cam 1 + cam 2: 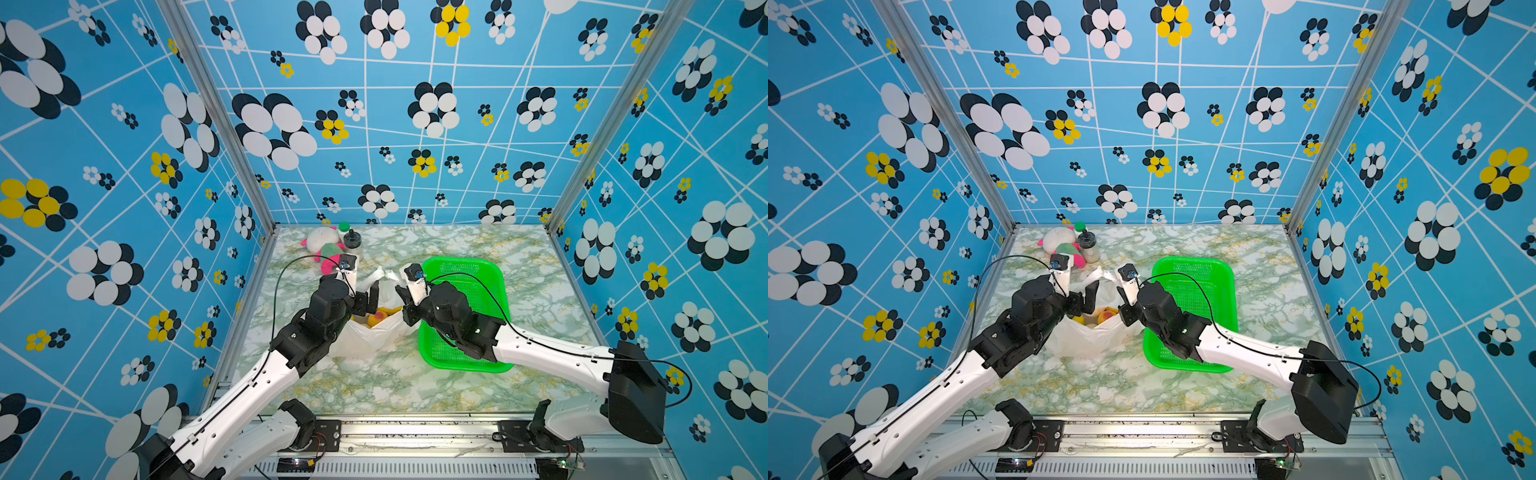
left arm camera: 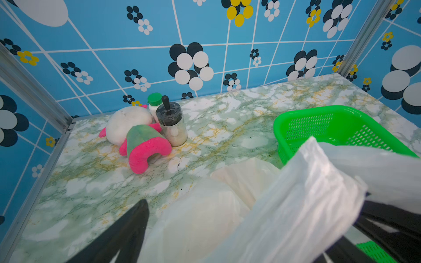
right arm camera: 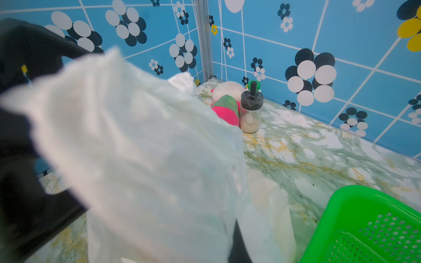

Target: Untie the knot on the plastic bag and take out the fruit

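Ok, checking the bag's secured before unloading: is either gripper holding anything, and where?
The right gripper pinches the plastic bag at the right edge of its mouth; the left gripper stands open, gripping nothing.

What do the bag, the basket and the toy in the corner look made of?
Bag: thin white plastic film, crinkled, translucent. Basket: rigid glossy green plastic, moulded mesh holes. Toy: likely plush fabric, fuzzy matte surface.

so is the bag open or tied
Open: the bag gapes in a top view, fruit showing inside.
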### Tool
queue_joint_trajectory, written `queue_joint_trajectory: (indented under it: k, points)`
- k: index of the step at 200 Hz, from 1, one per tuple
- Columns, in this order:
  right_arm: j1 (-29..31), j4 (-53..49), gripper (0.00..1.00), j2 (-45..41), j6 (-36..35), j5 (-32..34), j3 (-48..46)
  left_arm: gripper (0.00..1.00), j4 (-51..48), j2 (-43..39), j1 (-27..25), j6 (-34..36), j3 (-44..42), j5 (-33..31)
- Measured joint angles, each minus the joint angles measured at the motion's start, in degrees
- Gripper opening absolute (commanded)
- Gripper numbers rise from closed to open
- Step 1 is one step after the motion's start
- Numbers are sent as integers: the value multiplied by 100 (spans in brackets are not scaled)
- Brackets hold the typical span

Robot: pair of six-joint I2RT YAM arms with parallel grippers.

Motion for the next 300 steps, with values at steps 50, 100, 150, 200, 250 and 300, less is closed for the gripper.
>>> queue_joint_trajectory:
  k: [50,100,150,200,250,300]
  points:
    - [0,-7,45,90,107,-15,129,0,42,0,31,35,0,-90]
    - [-20,-243,32,590,149,319,1067,0,-9,-236,317,-76,105,-85]
    - [-192,-581,0,800,197,378,1757,0,-289,-291,1121,-409,428,192]
    - [-625,-1191,0,1360,365,225,3292,0,-719,385,2181,-717,1814,992]
    - [-855,-1635,0,2046,446,61,5047,0,-964,938,2868,-809,3115,1631]
    - [-968,-2039,0,2896,494,-201,6492,0,-859,638,2990,-866,2892,1749]
